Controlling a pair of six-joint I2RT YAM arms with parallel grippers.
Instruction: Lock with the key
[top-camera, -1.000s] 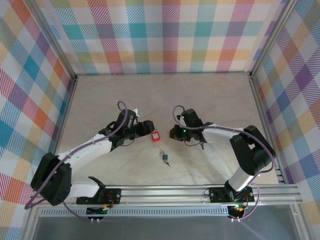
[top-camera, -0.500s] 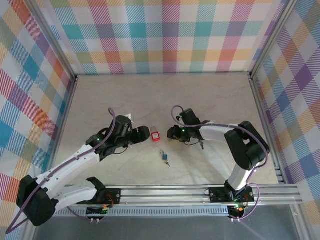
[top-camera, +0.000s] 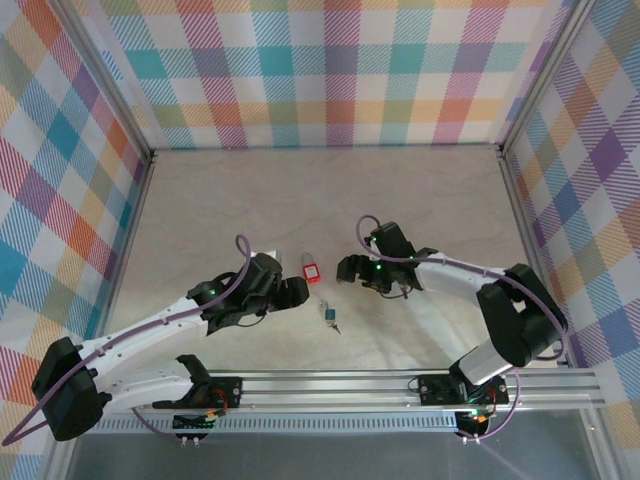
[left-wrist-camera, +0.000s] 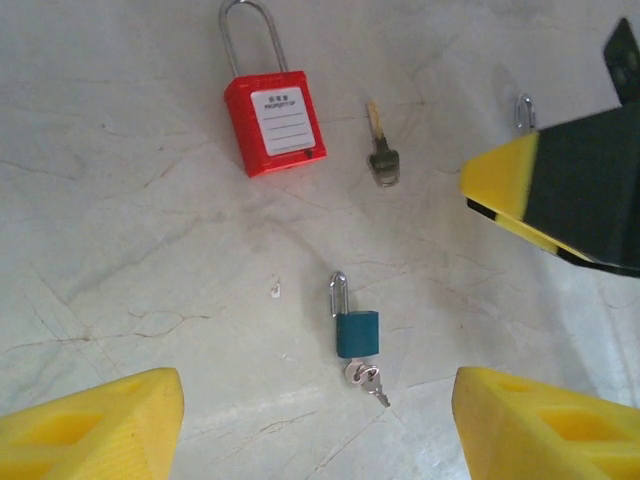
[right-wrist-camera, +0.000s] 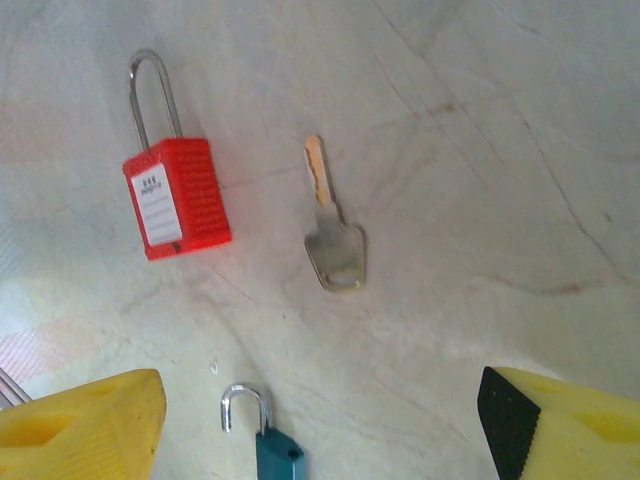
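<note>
A red padlock (top-camera: 311, 271) (left-wrist-camera: 275, 122) (right-wrist-camera: 176, 198) lies flat on the table, its long shackle pointing away. Beside it lies a loose silver key (left-wrist-camera: 382, 160) (right-wrist-camera: 335, 245), touched by nothing. Nearer me is a small teal padlock (top-camera: 328, 315) (left-wrist-camera: 357, 332) (right-wrist-camera: 276, 458) with a bunch of keys (left-wrist-camera: 366, 378) in its keyhole; one leg of its shackle stands free of the body. My left gripper (top-camera: 291, 292) (left-wrist-camera: 320, 430) hovers open left of the teal padlock. My right gripper (top-camera: 346, 270) (right-wrist-camera: 320, 430) is open and empty, right of the red padlock.
The right gripper's yellow-and-black finger (left-wrist-camera: 560, 195) reaches into the left wrist view at upper right, with a small metal loop (left-wrist-camera: 522, 110) beside it. The marble-patterned tabletop (top-camera: 330, 190) is bare toward the back. Checked walls enclose three sides.
My right gripper has gone from shut to open and shifted slightly right. My left gripper has drawn back toward the near edge. Both padlocks stay where they were.
</note>
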